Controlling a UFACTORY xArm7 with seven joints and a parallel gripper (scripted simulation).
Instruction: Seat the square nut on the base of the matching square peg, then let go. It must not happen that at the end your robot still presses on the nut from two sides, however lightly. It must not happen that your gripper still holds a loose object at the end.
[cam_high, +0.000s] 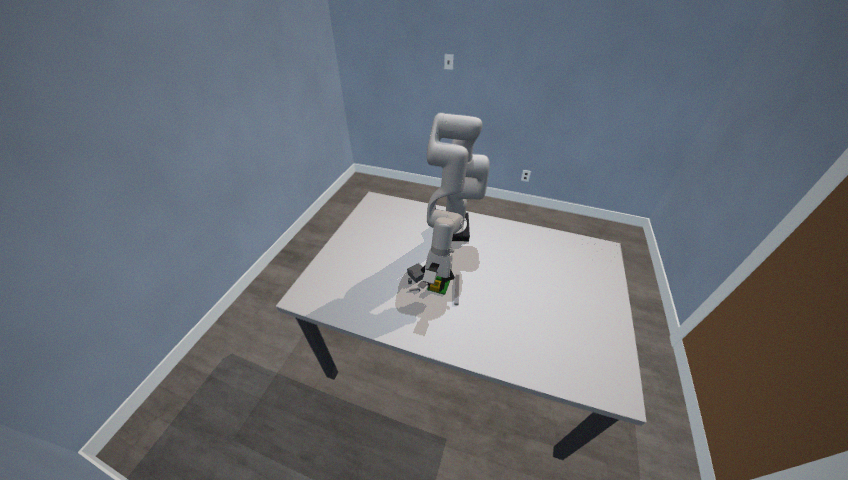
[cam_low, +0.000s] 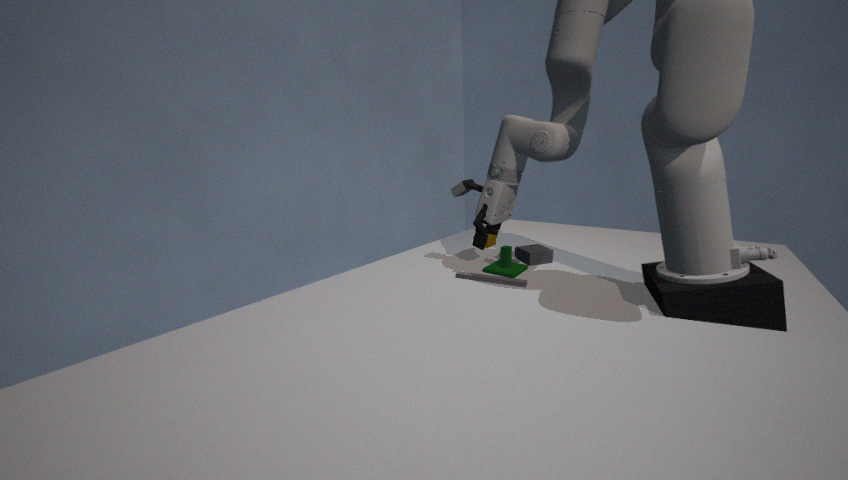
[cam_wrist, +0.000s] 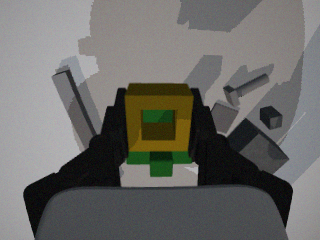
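Observation:
My gripper is shut on the yellow square nut and holds it in the air. In the wrist view the green base shows through the nut's hole, with the green square peg below. In the exterior view the nut hangs at about the height of the peg's top, a little to the left of the green peg, which stands upright on its flat base. The gripper is tilted. In the top view the nut and gripper are small.
A grey bar lies just in front of the peg base. A dark grey block sits right of the peg. A small bolt and a small dark cube lie nearby. The arm's black mount stands at the right.

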